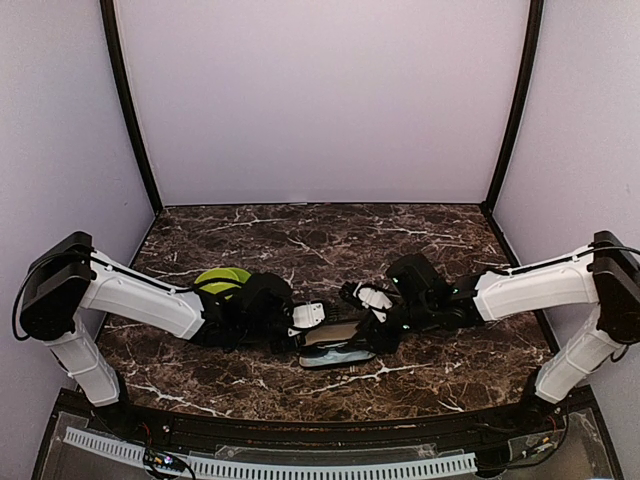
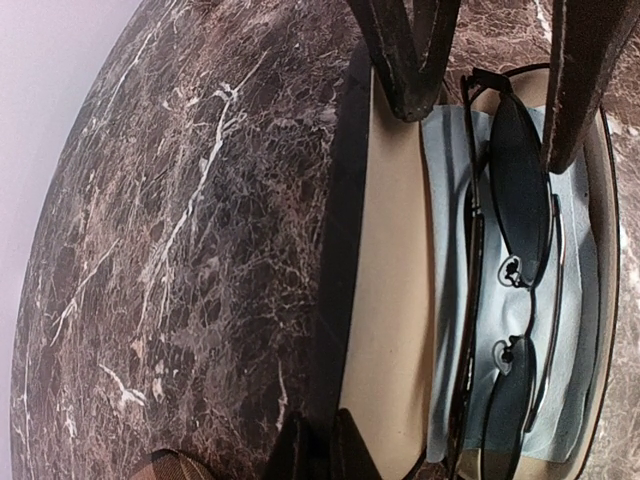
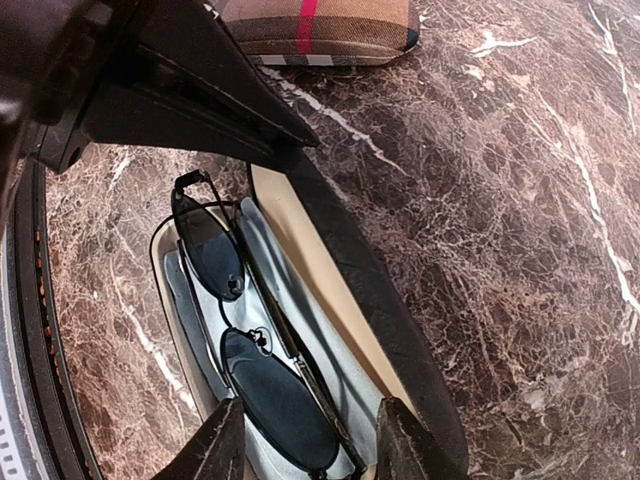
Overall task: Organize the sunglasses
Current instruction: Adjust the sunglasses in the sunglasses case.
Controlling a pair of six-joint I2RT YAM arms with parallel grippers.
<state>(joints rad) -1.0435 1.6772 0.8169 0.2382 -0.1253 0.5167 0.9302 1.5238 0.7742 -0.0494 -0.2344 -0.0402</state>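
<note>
One pair of sunglasses (image 3: 262, 388) with dark lenses and a thin black frame lies folded on a light blue cloth (image 3: 335, 365) inside an open case (image 1: 335, 352). The case's beige-lined lid (image 2: 395, 300) stands up along one side. My left gripper (image 2: 322, 452) is shut on the edge of that lid at one end. At the other end my right gripper (image 3: 312, 445) is open, with its fingers (image 2: 400, 60) standing on either side of the sunglasses' end lens. Both grippers meet over the case in the top view.
A second, closed case (image 3: 320, 25) with a tan plaid pattern lies on the marble table (image 1: 400, 235) just beyond the open one. A lime-green object (image 1: 222, 279) sits behind my left arm. The table's front rim (image 3: 25, 330) runs close beside the open case.
</note>
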